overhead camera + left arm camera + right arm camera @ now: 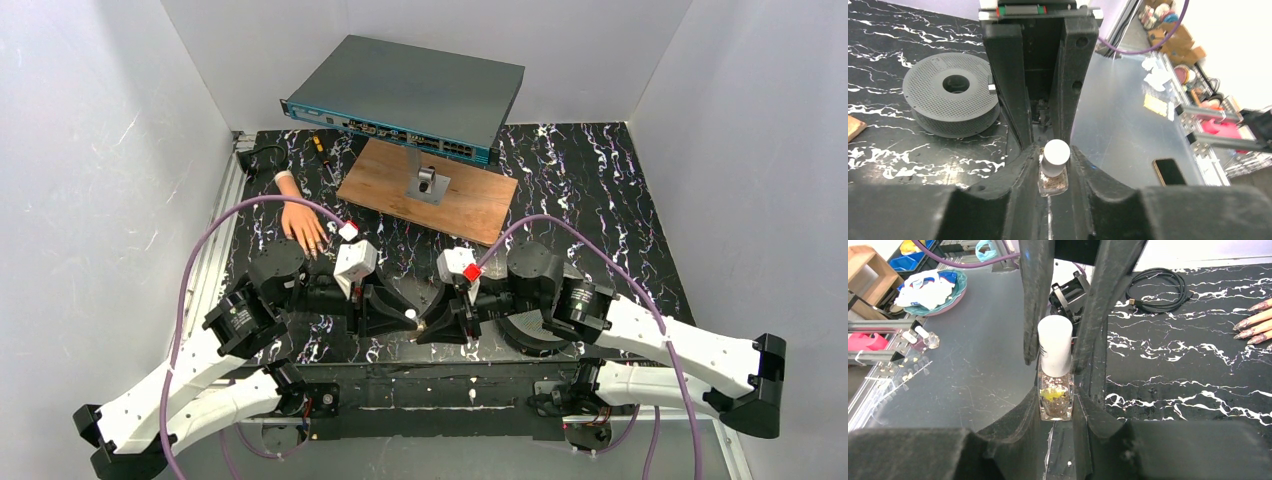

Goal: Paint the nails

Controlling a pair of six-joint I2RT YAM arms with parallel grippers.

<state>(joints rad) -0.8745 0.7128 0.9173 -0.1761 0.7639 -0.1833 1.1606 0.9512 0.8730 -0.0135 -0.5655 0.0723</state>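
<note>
Nails (1244, 323) long, pointed, coated in dull glittery mauve. Borne on peach mannequin hand (299, 222) lying flat on table (600, 200), well apart from both jaws, beyond and left of left jaws. Left jaws clamped on white cap (1054, 342). Right jaws clamped on glass bottle (1054, 402) beneath it.

bare mat (405, 240) lies open between mannequin hand (300, 222) and wooden board (470, 200); a purple cable (262, 199) crosses the hand.

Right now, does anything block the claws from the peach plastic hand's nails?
Nothing loose: left gripper and right gripper clamp a white-capped glass bottle; only the left arm's wrist lies between it and the peach mannequin hand's nails.
</note>
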